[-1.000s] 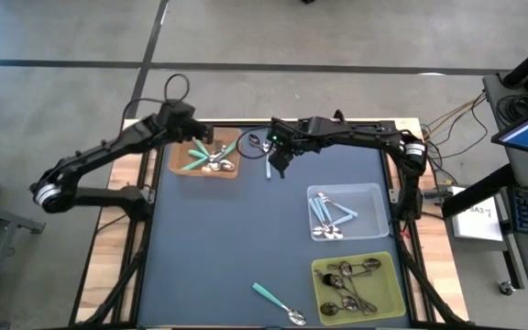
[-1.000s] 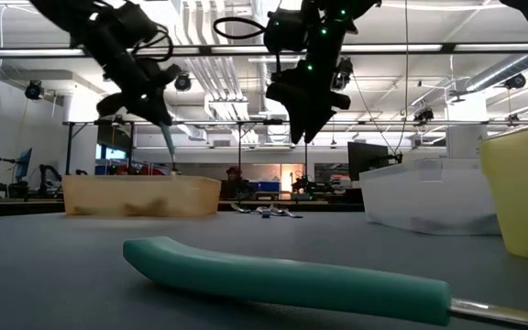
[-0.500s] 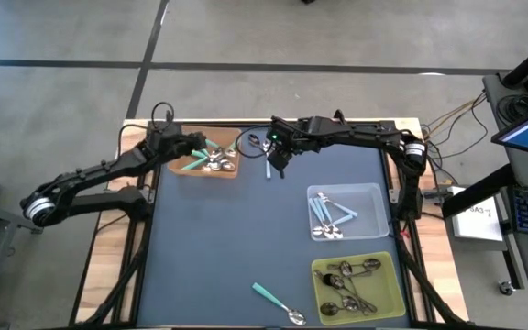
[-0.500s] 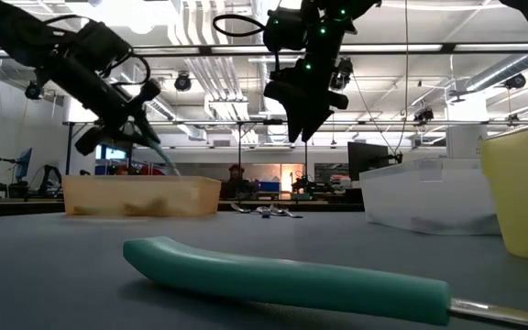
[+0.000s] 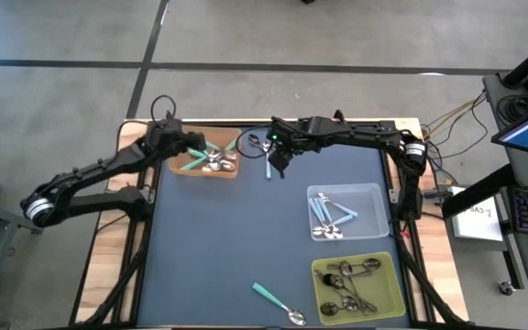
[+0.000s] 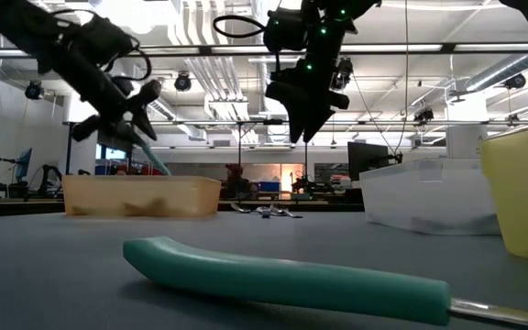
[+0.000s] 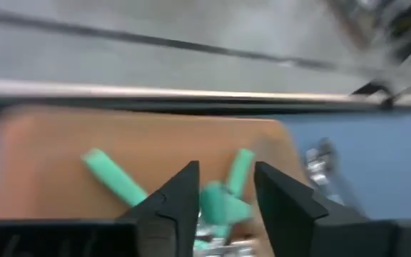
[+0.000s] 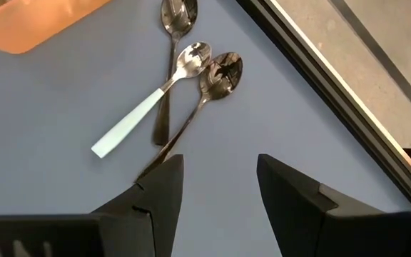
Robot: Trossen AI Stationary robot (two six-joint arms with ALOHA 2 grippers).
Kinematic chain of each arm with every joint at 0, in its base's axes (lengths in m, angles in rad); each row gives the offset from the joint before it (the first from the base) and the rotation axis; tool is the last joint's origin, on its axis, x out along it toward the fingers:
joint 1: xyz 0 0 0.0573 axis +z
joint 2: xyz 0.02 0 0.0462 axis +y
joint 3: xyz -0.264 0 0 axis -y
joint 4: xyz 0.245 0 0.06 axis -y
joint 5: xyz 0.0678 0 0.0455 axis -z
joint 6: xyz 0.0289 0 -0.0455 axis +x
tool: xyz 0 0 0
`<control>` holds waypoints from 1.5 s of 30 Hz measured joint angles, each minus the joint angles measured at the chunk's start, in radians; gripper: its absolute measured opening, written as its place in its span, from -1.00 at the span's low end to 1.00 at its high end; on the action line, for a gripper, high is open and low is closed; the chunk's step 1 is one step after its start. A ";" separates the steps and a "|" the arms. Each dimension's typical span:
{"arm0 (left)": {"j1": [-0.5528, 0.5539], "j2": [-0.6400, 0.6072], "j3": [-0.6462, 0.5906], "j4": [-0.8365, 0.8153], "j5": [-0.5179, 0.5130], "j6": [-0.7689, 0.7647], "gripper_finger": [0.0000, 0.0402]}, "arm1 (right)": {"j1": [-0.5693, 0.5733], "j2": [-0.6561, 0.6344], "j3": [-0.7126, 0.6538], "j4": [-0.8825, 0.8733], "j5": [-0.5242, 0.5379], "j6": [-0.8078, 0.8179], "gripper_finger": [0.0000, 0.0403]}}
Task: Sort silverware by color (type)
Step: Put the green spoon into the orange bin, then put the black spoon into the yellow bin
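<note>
Your left gripper [image 5: 193,147] hangs open, just letting go of a teal spoon, over the orange tray [image 5: 181,167] of teal spoons [image 7: 113,175]. Your right gripper [image 8: 212,178], partly open, hovers above three loose spoons [image 8: 180,78]; their bowls point toward the table edge.

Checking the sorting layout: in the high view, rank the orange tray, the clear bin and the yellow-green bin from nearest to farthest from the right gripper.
1. Orange tray, just left of the right gripper, at the table's far edge.
2. Clear bin, right and toward the near side.
3. Yellow-green bin, near right corner, farthest.
</note>
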 joint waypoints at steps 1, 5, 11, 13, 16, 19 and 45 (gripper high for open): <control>0.001 -0.001 0.038 -0.062 -0.021 0.054 -0.38 | 0.000 0.000 -0.001 0.001 0.000 0.008 -0.15; 0.002 0.011 0.199 -0.327 -0.142 0.193 -0.23 | 0.000 0.007 -0.011 0.006 0.000 0.081 -0.15; 0.003 0.007 0.321 -0.435 -0.273 0.247 -0.12 | 0.000 0.078 -0.013 0.021 -0.001 0.254 -0.15; 0.003 -0.006 0.324 -0.407 -0.229 0.255 -0.12 | -0.008 0.107 -0.013 0.039 -0.028 0.276 -0.15; 0.003 -0.021 0.308 -0.361 -0.131 0.260 -0.11 | -0.030 0.152 -0.013 0.078 -0.122 0.277 -0.15; 0.002 -0.026 0.291 -0.337 -0.075 0.258 -0.11 | -0.054 0.193 -0.013 0.114 -0.152 0.292 -0.15; 0.003 -0.167 0.242 -0.165 0.082 0.219 -0.11 | -0.095 0.349 -0.008 0.229 -0.057 0.410 -0.52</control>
